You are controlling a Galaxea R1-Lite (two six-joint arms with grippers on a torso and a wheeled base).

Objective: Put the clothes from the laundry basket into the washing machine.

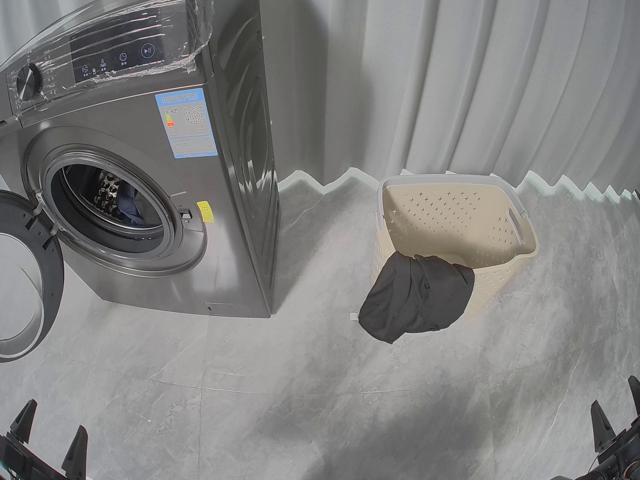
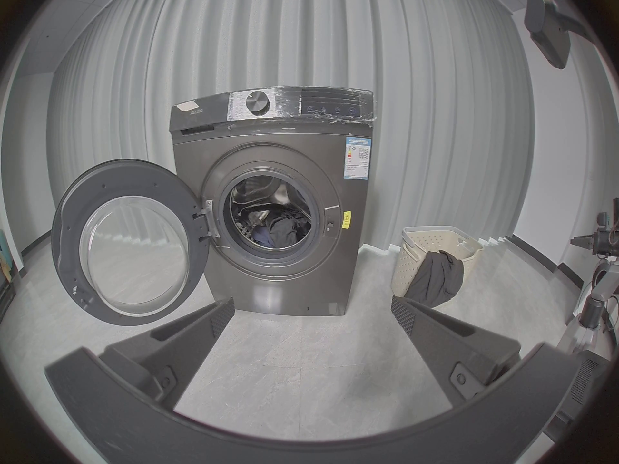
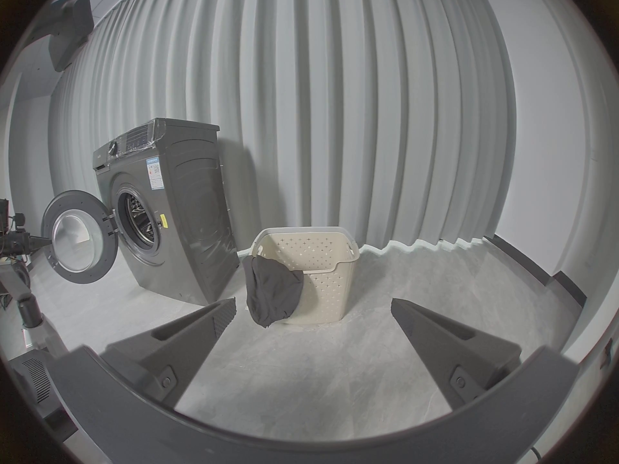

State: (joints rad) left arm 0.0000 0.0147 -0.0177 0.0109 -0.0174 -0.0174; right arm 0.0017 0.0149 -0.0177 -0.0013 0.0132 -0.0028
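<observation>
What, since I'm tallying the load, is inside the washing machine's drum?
Through the open door, the drum holds a heap of dark clothes, with a bluish piece among them. How many pieces there are, and what lies beneath the heap, is covered.

Open floor (image 1: 313, 375) between washing machine (image 1: 220, 235) and laundry basket (image 1: 453, 221)
</observation>
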